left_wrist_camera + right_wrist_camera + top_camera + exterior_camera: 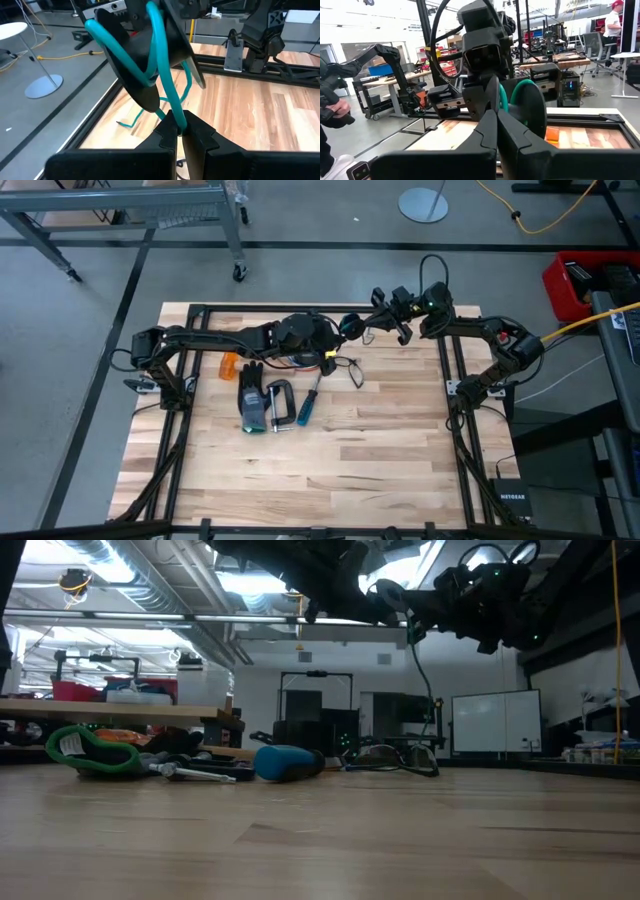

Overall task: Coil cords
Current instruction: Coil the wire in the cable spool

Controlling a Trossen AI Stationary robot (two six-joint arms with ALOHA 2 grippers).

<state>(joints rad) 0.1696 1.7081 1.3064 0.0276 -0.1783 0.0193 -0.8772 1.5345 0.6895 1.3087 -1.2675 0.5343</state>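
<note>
Above the table's (400,440) far edge, my left gripper (181,131), clamped on the teal cord (162,65), should wind it evenly around the black spool in my closed right gripper (496,116).

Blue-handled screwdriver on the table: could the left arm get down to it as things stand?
Probably not right away. The left gripper is shut on the teal cord, raised above the table, with that cord looped around the black spool in the right gripper. The blue-handled screwdriver lies uncovered beside the clamp, so only the cord stands in the way.

Blue-handled screwdriver (288,762) lies beside a clamp; possibly cords (392,758) beyond.
</note>
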